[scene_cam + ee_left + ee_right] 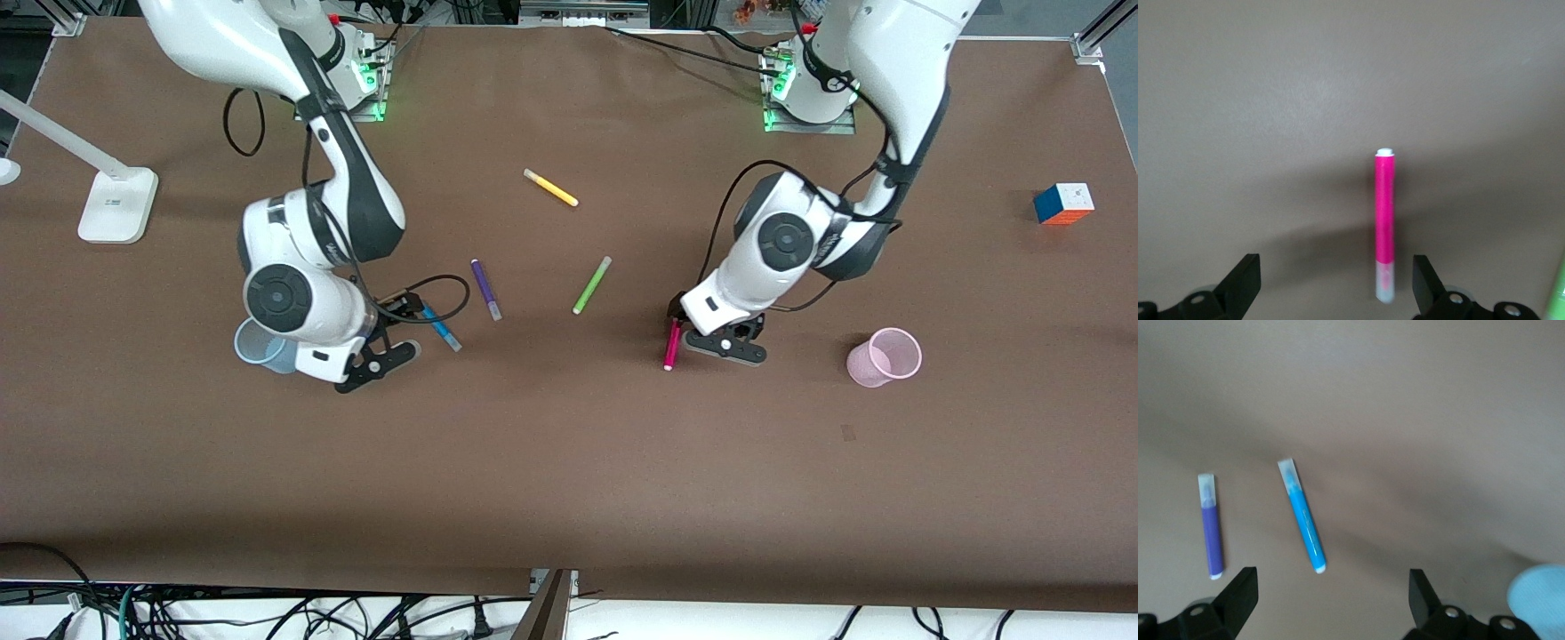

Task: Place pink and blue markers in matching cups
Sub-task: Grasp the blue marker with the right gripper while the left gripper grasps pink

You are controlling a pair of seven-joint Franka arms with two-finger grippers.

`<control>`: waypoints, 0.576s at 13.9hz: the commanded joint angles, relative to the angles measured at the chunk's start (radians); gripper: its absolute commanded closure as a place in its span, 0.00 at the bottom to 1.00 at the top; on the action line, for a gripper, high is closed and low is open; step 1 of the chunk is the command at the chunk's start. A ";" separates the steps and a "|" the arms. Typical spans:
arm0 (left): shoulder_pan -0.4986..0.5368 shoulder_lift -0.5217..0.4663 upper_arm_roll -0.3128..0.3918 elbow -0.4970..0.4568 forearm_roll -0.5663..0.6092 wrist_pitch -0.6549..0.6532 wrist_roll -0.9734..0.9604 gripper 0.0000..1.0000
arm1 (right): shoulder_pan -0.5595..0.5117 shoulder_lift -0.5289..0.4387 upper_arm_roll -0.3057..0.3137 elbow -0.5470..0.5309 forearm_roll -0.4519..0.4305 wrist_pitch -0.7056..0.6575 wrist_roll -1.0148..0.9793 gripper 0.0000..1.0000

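The pink marker (pixel 673 345) (pixel 1385 220) lies flat on the brown table. My left gripper (pixel 711 333) (pixel 1337 270) hangs open low over its pale cap end, which sits close to one finger. The pink cup (pixel 883 357) stands upright toward the left arm's end. The blue marker (pixel 440 326) (pixel 1303 517) lies flat beside my right gripper (pixel 397 331) (pixel 1331 587). That gripper is open and empty, with the marker's tip just outside the gap. The blue cup (pixel 258 345) (pixel 1538 593) stands right beside the right hand, partly hidden by it.
A purple marker (pixel 485 289) (pixel 1211 533) lies next to the blue one. A green marker (pixel 591 284) and a yellow marker (pixel 550 188) lie mid-table. A colour cube (pixel 1063 204) sits at the left arm's end, a white lamp base (pixel 116 204) at the right arm's end.
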 commanded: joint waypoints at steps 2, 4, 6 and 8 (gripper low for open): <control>-0.030 0.056 0.008 0.012 0.089 0.045 -0.109 0.00 | 0.038 0.042 0.006 -0.010 0.012 0.060 -0.022 0.00; -0.032 0.063 0.006 0.009 0.091 0.045 -0.126 0.00 | 0.048 0.055 0.006 -0.033 0.012 0.097 -0.022 0.00; -0.056 0.073 0.008 0.009 0.089 0.045 -0.176 0.12 | 0.055 0.075 0.006 -0.051 0.012 0.164 -0.022 0.00; -0.073 0.089 0.008 0.007 0.091 0.045 -0.198 0.28 | 0.060 0.093 0.006 -0.051 0.012 0.207 -0.022 0.00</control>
